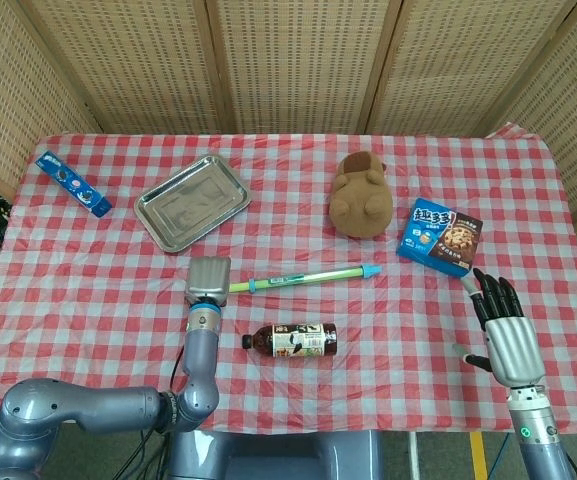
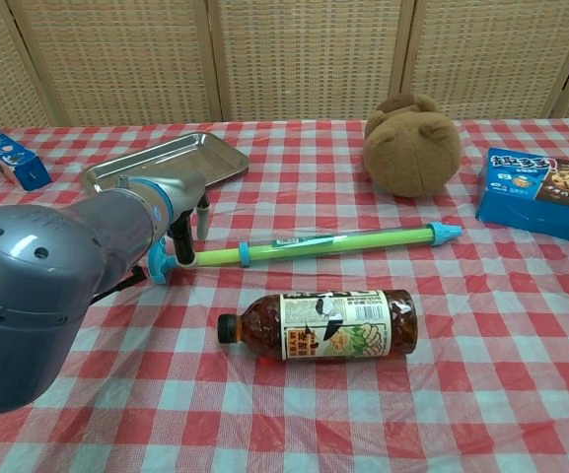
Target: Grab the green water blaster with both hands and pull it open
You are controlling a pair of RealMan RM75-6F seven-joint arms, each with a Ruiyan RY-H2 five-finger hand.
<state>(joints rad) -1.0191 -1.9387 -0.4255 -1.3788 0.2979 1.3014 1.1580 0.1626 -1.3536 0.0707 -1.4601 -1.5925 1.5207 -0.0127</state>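
One blaster (image 1: 298, 279), one bottle (image 1: 290, 339), one tray (image 1: 191, 202), one plush (image 1: 361, 196), two boxes and two hands are what we count on the checked cloth (image 1: 88, 290).

We see the blaster lying flat, roughly in the middle of the table, its blue handle end toward our left and its blue tip (image 2: 446, 233) toward our right. Just in front of it lies the bottle on its side, cap to the left. Behind the blaster's left end sits the tray, with the plush well behind the tip end. A cookie box (image 1: 439, 238) rests at the right, and a blue box (image 1: 73, 184) sits at the far left edge.

Our left hand (image 1: 208, 281) is over the blaster's handle end, fingers (image 2: 202, 214) pointing down beside the T-handle (image 2: 159, 264). We cannot tell whether it grips the handle or only touches it.

Our right hand (image 1: 500, 326) hangs near the table's right front corner, fingers spread wide, holding nothing, well apart from the blaster and near the cookie box.
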